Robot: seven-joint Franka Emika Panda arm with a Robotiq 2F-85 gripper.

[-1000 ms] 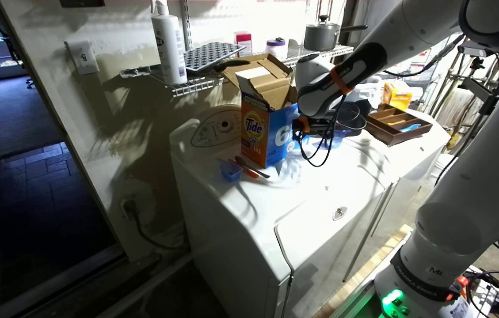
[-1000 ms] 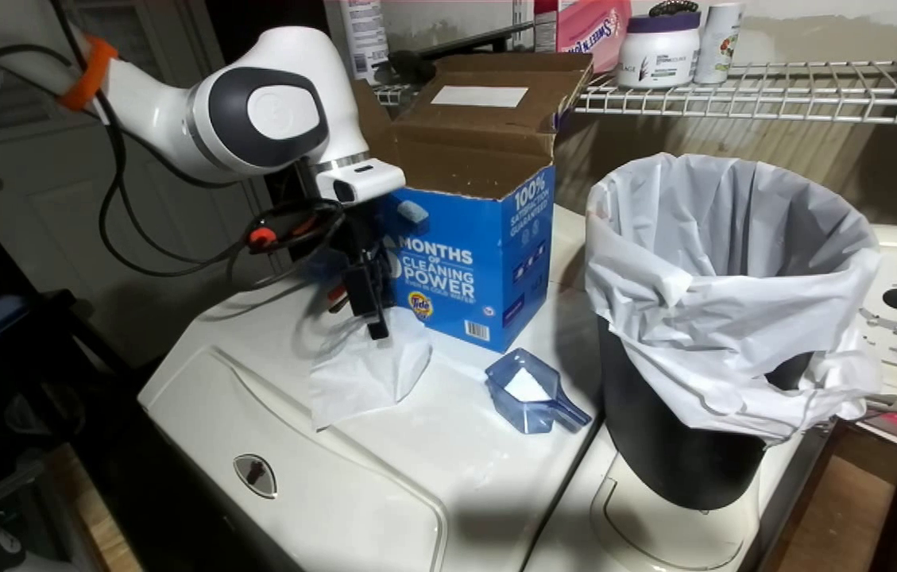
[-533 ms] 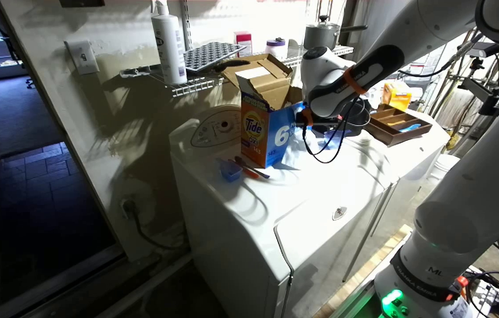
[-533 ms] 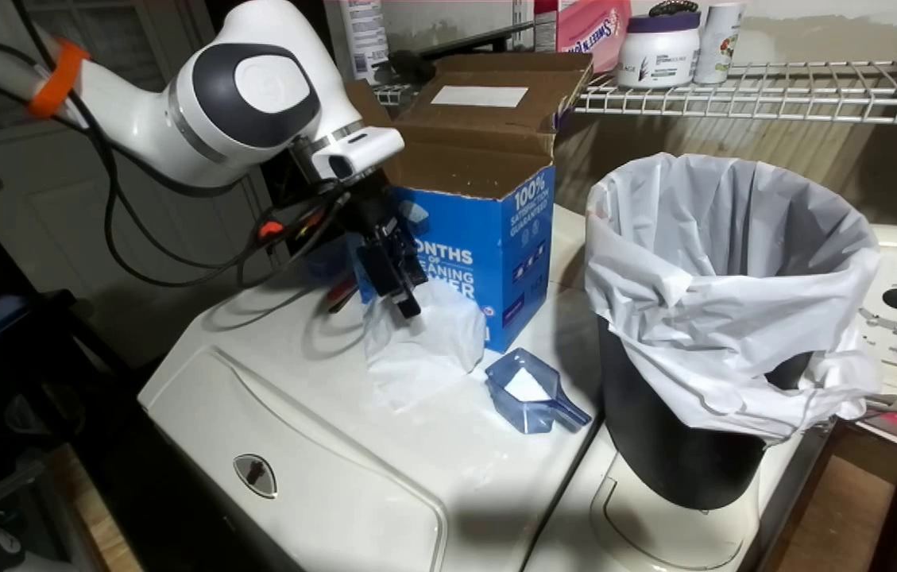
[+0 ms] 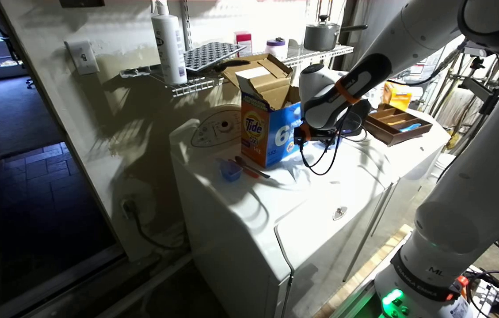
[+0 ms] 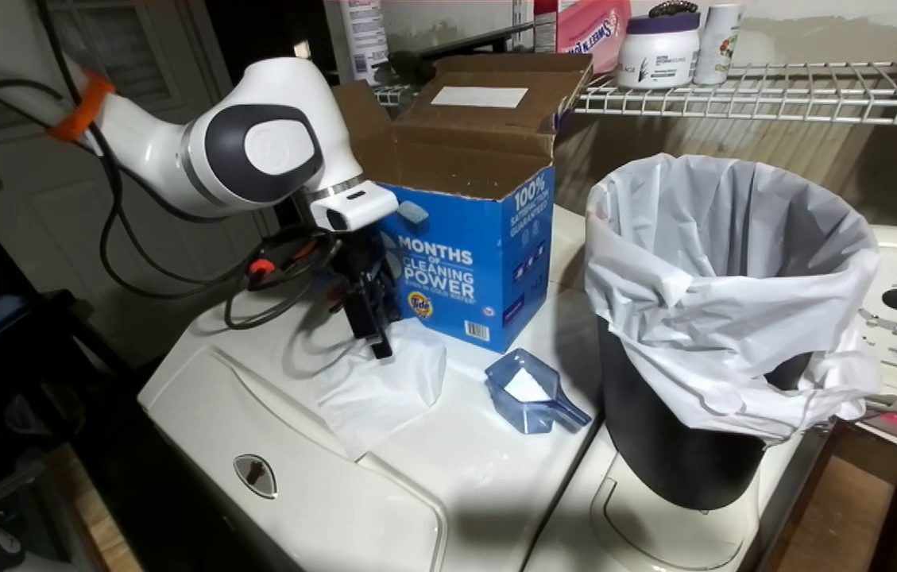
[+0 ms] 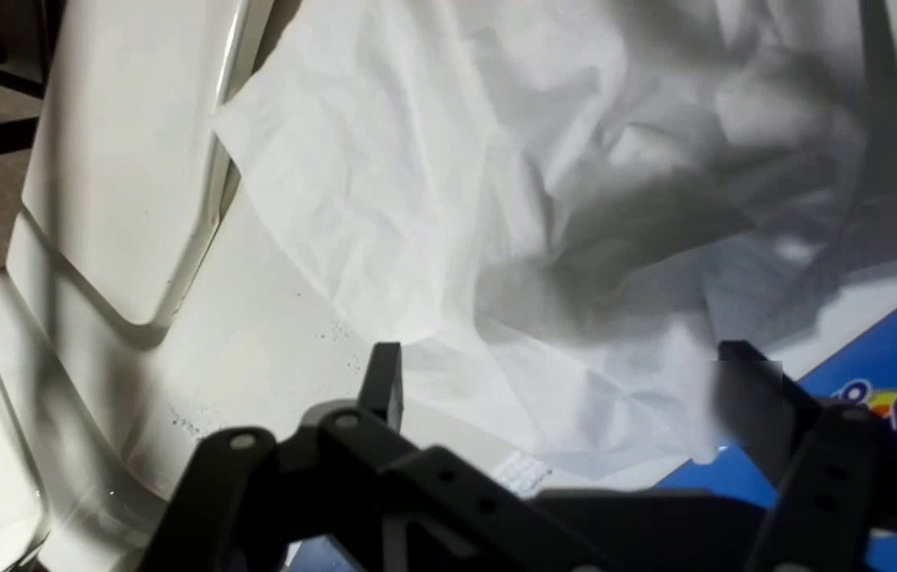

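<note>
Lower than half a second ago, the tool (image 7: 563, 373) slants steeply down beneath the arm (image 6: 257, 151), which bends at its wrist. Its fingers (image 7: 386, 385), seen apart only in the wrist view, are spread wide and grip nothing; under them the crumpled white cloth (image 6: 392, 381) lies on the white appliance (image 6: 448, 453), close beside the detergent box (image 6: 468, 230). An exterior view alone shows a saucepan (image 5: 321, 36).

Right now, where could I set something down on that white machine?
Bare: the patch between the white lid, crumpled white sheet and blue translucent scoop; also the lid around its oval silver badge. Crowded: beside the blue cardboard box, with sheet and open black gripper there.
</note>
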